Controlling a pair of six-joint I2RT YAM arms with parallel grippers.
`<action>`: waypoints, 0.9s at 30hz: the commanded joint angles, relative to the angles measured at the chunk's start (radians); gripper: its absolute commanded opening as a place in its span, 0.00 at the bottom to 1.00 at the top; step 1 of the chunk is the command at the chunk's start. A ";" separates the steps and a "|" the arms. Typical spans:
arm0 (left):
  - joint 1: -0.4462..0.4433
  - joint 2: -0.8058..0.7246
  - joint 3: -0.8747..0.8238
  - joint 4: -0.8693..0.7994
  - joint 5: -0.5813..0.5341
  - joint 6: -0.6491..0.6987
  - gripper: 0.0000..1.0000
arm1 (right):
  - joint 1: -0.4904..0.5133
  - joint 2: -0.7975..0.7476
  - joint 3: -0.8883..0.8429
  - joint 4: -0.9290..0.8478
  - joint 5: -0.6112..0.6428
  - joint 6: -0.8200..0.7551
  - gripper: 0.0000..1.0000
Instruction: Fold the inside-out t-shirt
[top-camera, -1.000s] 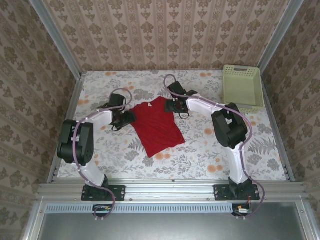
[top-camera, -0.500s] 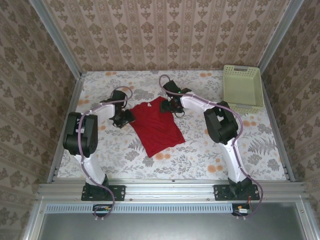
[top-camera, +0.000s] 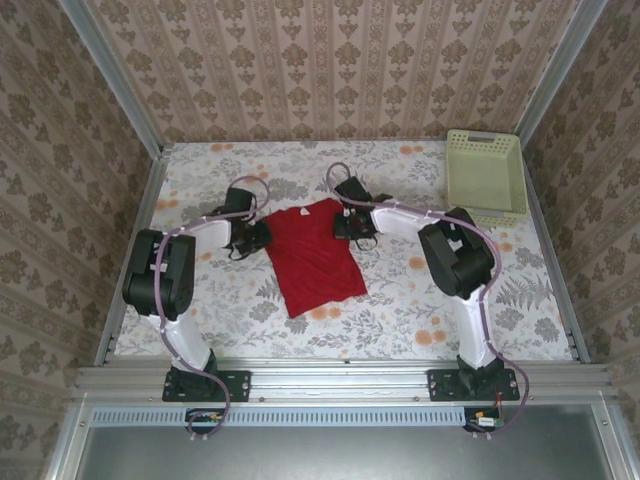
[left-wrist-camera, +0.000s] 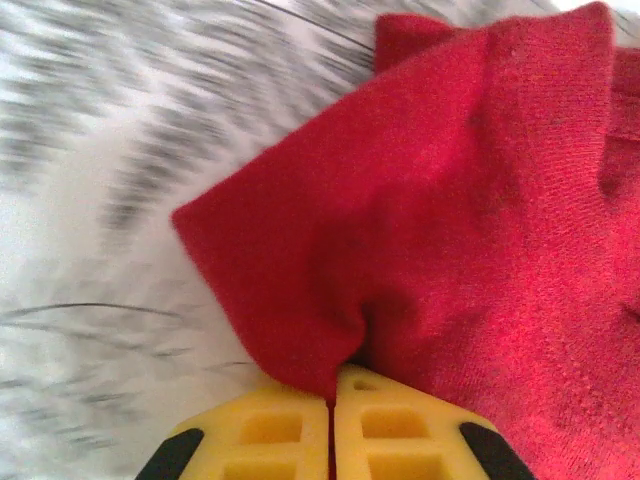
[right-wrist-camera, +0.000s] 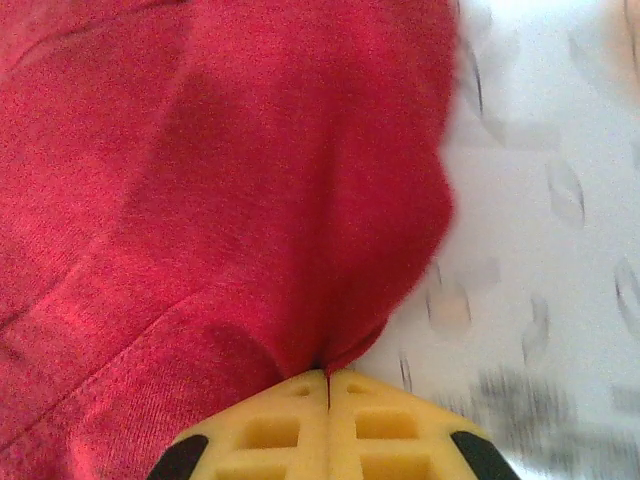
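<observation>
Since a moment ago my left gripper (left-wrist-camera: 332, 385) and my right gripper (right-wrist-camera: 328, 378) have both pinched shut, and the inside-out t-shirt (top-camera: 312, 255) has turned a bit straighter between them. My left gripper has its yellow fingers (left-wrist-camera: 270, 430) pressed together on a corner of the red cloth, which spreads out ahead of it and to its right. My right gripper is pinched on the other edge, with the cloth ahead and to its left. The shirt lies on the flowery table (top-camera: 420, 320). I think the good way now is to lift both sides together, slow and even. I keep the cloth tight but not stretched and lay it down so the edges match. If one pinch slips, the fold may go crooked.
</observation>
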 joint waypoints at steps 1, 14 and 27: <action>-0.052 -0.056 -0.076 0.132 0.140 0.020 0.05 | 0.002 -0.127 -0.122 0.056 -0.029 0.050 0.02; -0.031 -0.104 0.054 0.116 0.196 0.003 0.00 | -0.100 -0.298 -0.178 0.116 -0.079 0.077 0.00; 0.012 0.024 0.240 0.009 0.169 0.030 0.01 | -0.158 -0.141 -0.001 0.028 -0.073 0.039 0.00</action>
